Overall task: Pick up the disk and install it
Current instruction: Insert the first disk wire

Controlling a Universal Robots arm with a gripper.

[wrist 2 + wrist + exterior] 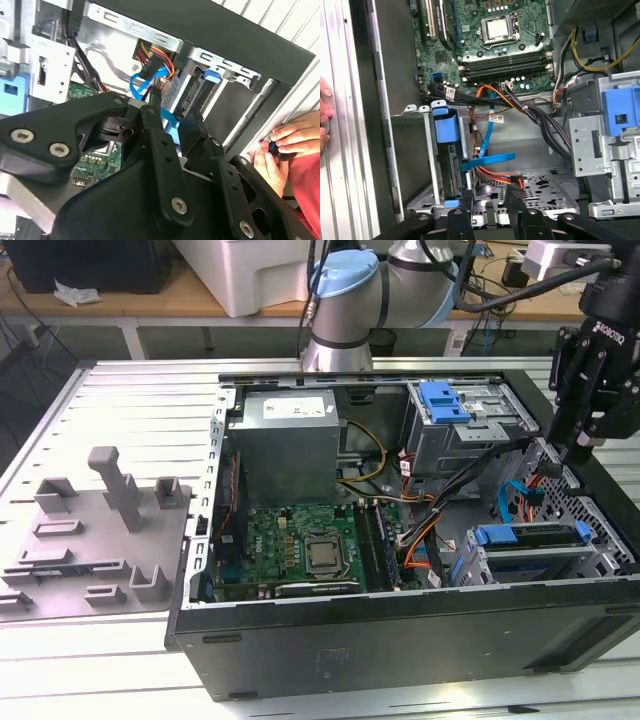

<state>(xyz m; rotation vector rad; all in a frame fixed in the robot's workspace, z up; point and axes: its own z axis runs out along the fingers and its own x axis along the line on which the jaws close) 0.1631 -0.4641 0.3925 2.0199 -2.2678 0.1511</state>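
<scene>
While the gripper (pixel 581 447) hovers empty, fingers (pixel 466 199) spread, above the computer case (pixel 400 630) at the exterior view's right, the disk (pixel 535 538) sits nearer in its drive cage (pixel 530 568); approach step, likely; grasp needs alignment on blue bracket (pixel 497 535).

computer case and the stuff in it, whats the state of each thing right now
computer case, lying on its side, side panel off, inside exposed
disk, sitting in the drive cage, not held
gripper, open, empty, above the case's drive end, apart from the disk
processor, bare, no cooler on it
hand, resting outside the case wall
</scene>
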